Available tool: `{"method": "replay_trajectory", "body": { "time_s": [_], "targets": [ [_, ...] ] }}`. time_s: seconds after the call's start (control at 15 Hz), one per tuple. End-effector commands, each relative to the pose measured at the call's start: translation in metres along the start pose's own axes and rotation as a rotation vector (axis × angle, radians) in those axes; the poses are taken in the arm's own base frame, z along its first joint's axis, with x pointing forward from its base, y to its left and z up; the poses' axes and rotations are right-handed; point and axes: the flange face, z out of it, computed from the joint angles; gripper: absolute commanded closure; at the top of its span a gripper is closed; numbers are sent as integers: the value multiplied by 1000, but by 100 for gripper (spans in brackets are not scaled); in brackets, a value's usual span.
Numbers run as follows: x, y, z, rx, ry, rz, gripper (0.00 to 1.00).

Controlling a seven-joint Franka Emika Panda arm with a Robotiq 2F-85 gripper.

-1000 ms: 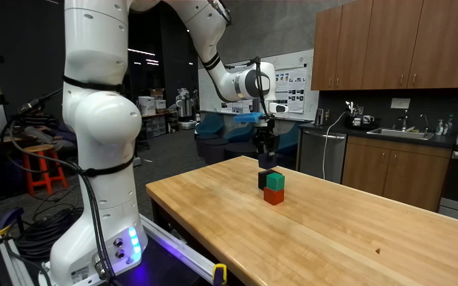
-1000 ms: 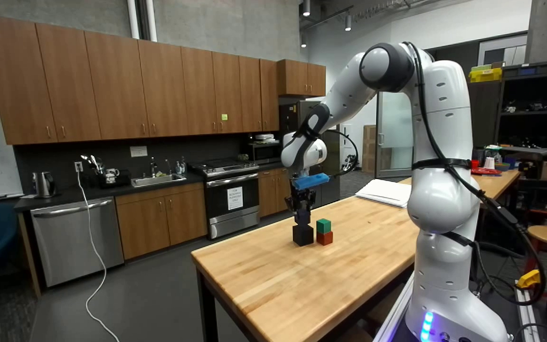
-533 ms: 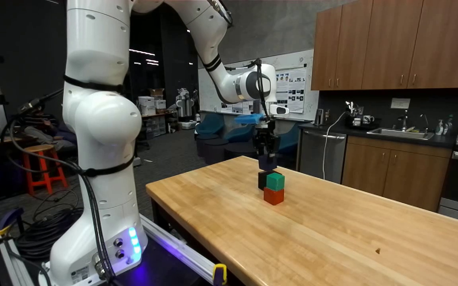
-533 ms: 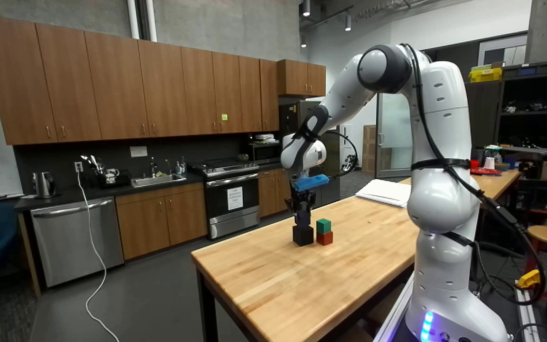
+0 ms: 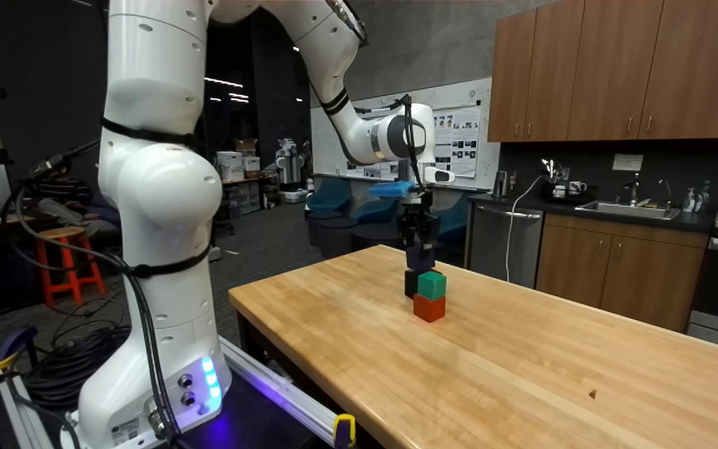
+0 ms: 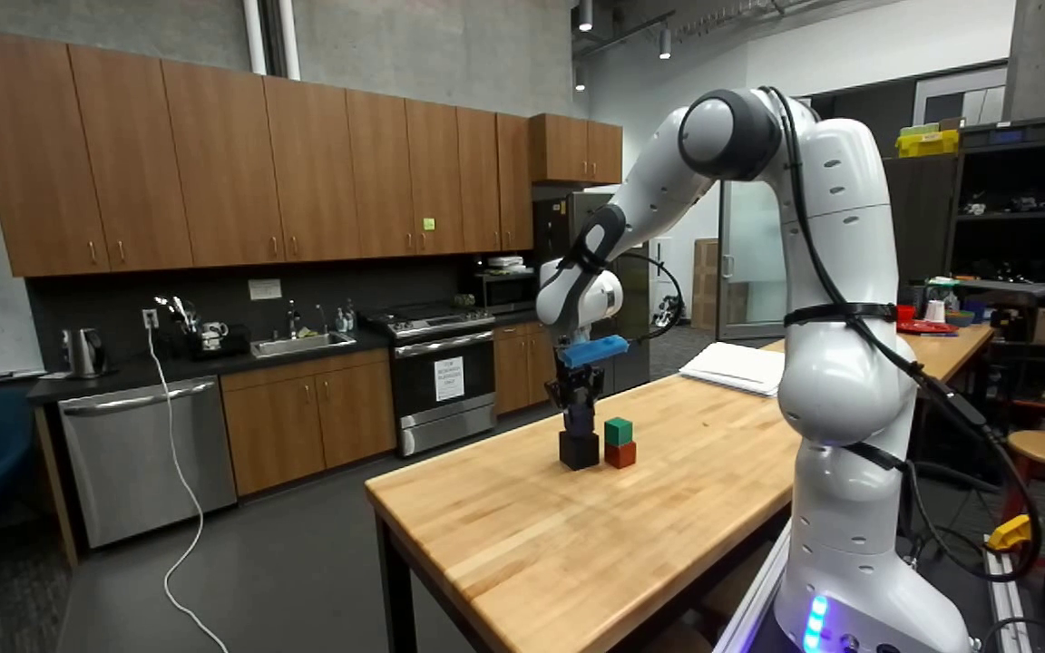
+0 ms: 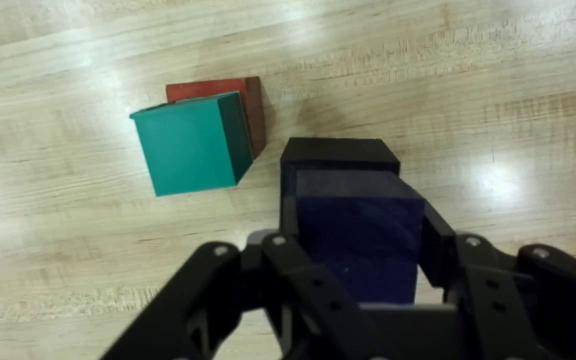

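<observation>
My gripper (image 7: 363, 227) is shut on a dark blue cube (image 7: 358, 245), with one finger against each side of it. Directly beneath is a larger black cube (image 7: 340, 150), standing on the table. In both exterior views the blue cube (image 5: 420, 258) sits right at the top of the black cube (image 6: 580, 450); whether the two touch I cannot tell. Beside them a green cube (image 7: 188, 150) rests on a red cube (image 7: 208, 89), slightly offset. In an exterior view this green cube (image 5: 432, 285) and red cube (image 5: 429, 308) partly hide the black one.
The cubes stand on a wooden table (image 5: 521, 362), not far from its edge. A small brown bit (image 5: 593, 394) lies on the tabletop. White sheets (image 6: 736, 367) lie farther along the table. Kitchen counters and a stove (image 6: 441, 363) are beyond it.
My gripper has come down a little with the blue cube, closing the gap above the black cube. The black, green and red cubes have stayed put.
</observation>
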Motion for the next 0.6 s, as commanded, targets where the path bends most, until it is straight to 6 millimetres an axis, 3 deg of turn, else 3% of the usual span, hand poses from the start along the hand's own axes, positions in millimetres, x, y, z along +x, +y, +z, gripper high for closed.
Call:
{"method": "replay_trajectory", "body": {
  "time_s": [0.0,0.07,0.27,0.53],
  "targets": [
    [5,3,-1,-15,0,7,45],
    [5,3,-1,-15,-2,8,24],
    [4,3,1,-16,-4,7,19],
    [3,2,1,-16,-6,6,2]
  ]
}}
